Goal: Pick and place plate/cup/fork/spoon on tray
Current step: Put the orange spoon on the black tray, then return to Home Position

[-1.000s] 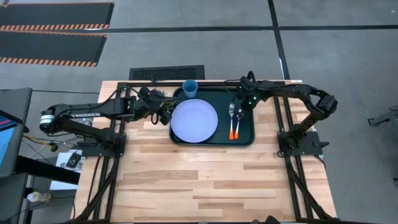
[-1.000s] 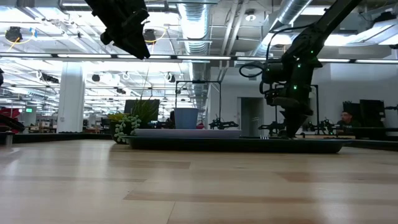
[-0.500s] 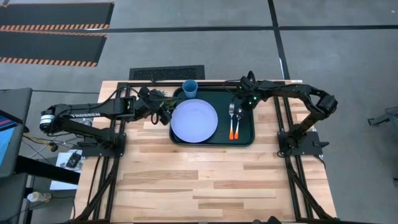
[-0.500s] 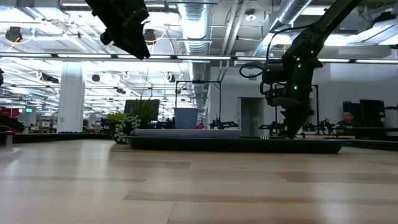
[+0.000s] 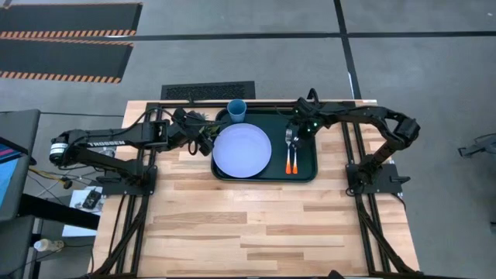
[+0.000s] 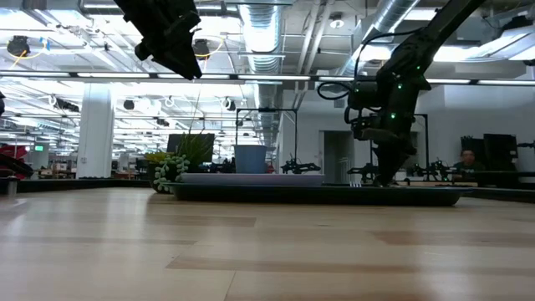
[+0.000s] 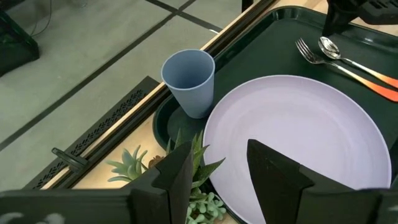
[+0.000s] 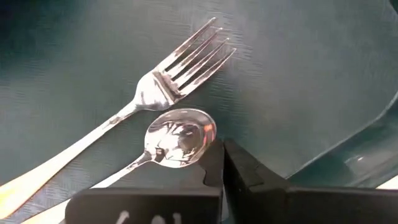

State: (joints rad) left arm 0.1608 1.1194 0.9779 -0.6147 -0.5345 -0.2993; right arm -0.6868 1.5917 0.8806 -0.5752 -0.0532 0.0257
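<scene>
Left gripper: raised beside tray's left edge, fingers parted, empty | Cup: upright in tray's far-left corner | Plate: flat on tray, left half | Fork and spoon: side by side, right of plate | Right gripper: just above spoon bowl, fingers closed, empty

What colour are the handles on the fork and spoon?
Orange, on both the fork and the spoon; the high view shows it best.

Light: you get bright, even overhead room lighting.
Glare: spoon bowl and fork tines shine.
Blur: your near tabletop is soft.
</scene>
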